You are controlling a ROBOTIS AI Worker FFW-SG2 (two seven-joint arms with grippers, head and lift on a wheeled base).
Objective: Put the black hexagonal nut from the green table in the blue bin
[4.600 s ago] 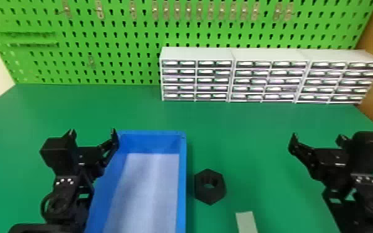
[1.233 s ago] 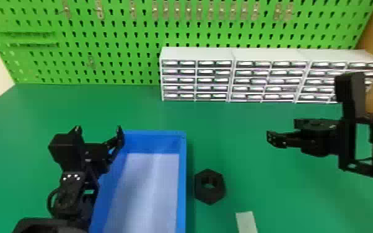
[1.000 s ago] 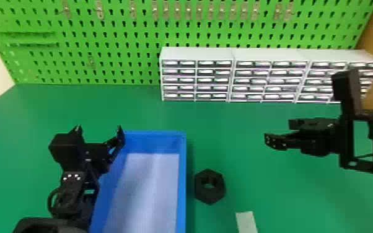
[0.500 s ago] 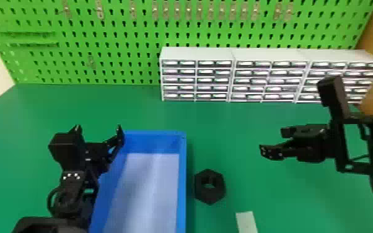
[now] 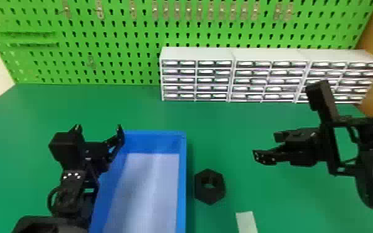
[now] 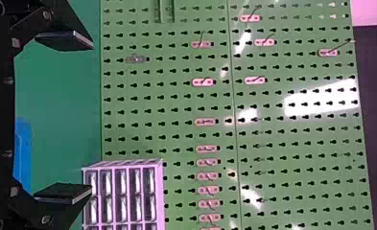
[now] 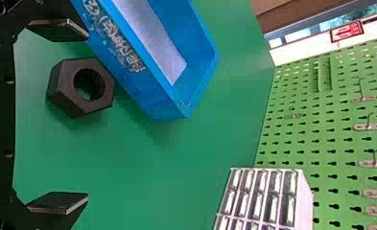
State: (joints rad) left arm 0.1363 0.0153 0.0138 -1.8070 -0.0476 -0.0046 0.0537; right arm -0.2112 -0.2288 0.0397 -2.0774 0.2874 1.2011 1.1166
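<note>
"So, where does the black nut lie?" asks the first.

"Flat on the green table, hole up, just beside the blue bin. Seen from the head, the bin sits at the nut's nine o'clock."

"And the right claw?"

"It hangs above the table at the nut's two o'clock, well apart from it. Its fingers are spread wide, and it has hold of nothing. Past the right claw, its wrist view shows the nut and the bin's side, with white writing on that side."

"What of the left claw?"

"Wide open too, with nothing in its grip, at the nut's ten o'clock, near the bin's far left corner."

"Anything else around?"

"A pale strip lies between the nut's four and five o'clock. White drawers stand from twelve to two o'clock, in front of a green pegboard."
</note>
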